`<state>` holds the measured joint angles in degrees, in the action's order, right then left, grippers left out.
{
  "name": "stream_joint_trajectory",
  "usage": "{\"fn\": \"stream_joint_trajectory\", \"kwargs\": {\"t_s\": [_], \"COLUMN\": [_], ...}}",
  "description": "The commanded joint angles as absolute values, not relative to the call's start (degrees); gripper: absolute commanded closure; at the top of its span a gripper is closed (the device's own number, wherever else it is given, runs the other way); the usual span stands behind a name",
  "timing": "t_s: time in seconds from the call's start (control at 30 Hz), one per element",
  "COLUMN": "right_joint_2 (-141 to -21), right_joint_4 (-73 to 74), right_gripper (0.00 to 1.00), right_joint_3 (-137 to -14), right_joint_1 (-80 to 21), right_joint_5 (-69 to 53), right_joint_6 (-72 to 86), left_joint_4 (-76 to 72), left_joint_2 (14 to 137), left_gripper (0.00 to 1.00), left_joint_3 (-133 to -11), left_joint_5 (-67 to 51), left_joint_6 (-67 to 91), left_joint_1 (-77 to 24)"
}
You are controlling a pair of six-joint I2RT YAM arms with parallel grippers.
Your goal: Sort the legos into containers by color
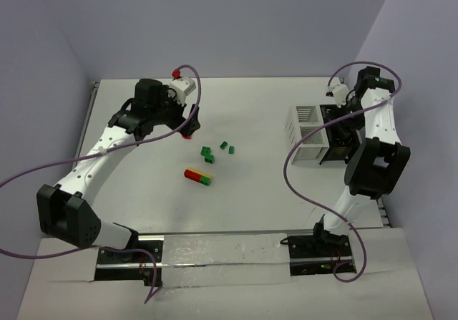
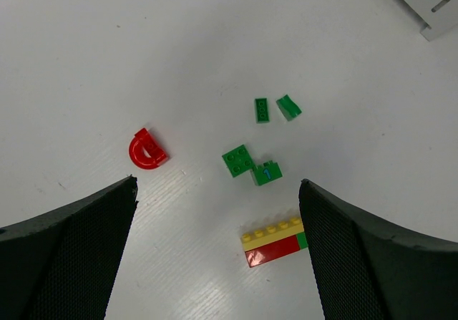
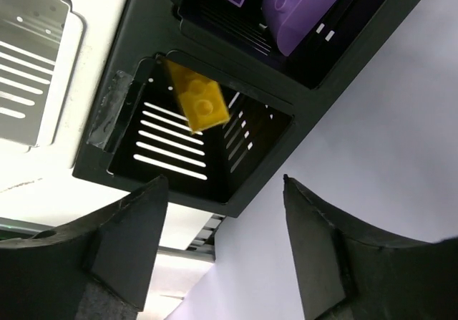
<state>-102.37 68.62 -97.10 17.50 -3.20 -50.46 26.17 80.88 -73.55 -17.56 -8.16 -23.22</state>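
Right wrist showed a yellow brick (image 3: 201, 104) in the black tray (image 3: 147, 30); green bricks (image 2: 237, 160) lay unsorted; left hand (image 2: 218, 185) and right hand (image 3: 220, 191) were open.

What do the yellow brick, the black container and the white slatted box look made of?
Yellow brick: glossy moulded plastic, going by its studs and sheen. Black container: matte, stiff, slotted walls; plastic or coated metal, hard to tell. White slatted box: same slotted build, smooth satin finish; likewise plastic or metal.
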Motion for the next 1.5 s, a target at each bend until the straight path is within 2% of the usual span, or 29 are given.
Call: {"fn": "stream_joint_trajectory", "kwargs": {"t_s": [0.0, 0.07, 0.1, 0.13, 0.2, 0.37, 0.53, 0.7, 0.77, 0.9, 1.07, 1.47], "right_joint_2": [-100.92, -99.35, -98.74, -97.54, -96.36, -92.36, -88.35, -85.73, -84.77, -83.76, -82.72, -82.82], "right_joint_4": [69.33, 70.55, 70.91, 71.42, 71.97, 71.84, 68.54, 65.53, 64.01, 62.49, 61.00, 60.44], "right_gripper": [0.25, 0.23, 0.18, 0.06, 0.01, 0.00, 0.00, 0.00, 0.00, 0.00, 0.00, 0.00], "right_joint_3": [-99.96, -102.13, -102.22, -103.46, -105.40, -106.53, -101.00, -95.46, -93.72, -91.93, -90.67, -90.03], "right_joint_1": [16.62, 15.35, 15.29, 14.22, 12.78, 6.45, -1.41, -6.05, -6.99, -7.69, -8.09, -8.09], "right_joint_5": [-4.37, -6.92, -8.02, -8.91, -10.76, -16.87, -20.52, -21.13, -21.62, -22.50, -23.61, -23.82], "right_joint_6": [-49.07, -47.44, -46.63, -45.84, -43.30, -36.94, -30.49, -27.44, -26.40, -24.00, -22.04, -21.53], "left_joint_4": [25.06, 24.03, 23.50, 23.22, 22.86, 20.93, 21.61, 17.74, 18.38, 17.62, 16.40, 15.32], "left_joint_2": [82.08, 83.10, 83.48, 84.65, 86.18, 90.37, 96.54, 96.93, 99.83, 105.11, 110.47, 116.69], "left_gripper": [0.02, 0.03, 0.03, 0.04, 0.06, 0.10, 0.24, 0.26, 0.32, 0.42, 0.43, 0.52], "left_joint_3": [-73.04, -72.78, -72.69, -72.77, -73.20, -72.21, -74.85, -71.95, -74.91, -77.08, -79.27, -81.33], "left_joint_5": [-17.86, -17.59, -17.58, -17.41, -17.06, -17.72, -15.41, -6.61, -2.32, -1.71, 0.21, 5.22], "left_joint_6": [-8.11, -7.41, -7.38, -6.89, -6.26, -8.84, -8.76, -5.62, -1.60, 4.84, 9.45, 9.17], "left_joint_1": [-23.55, -23.47, -23.47, -23.47, -23.47, -22.81, -19.57, -19.51, -19.51, -20.08, -21.27, -22.50]}}
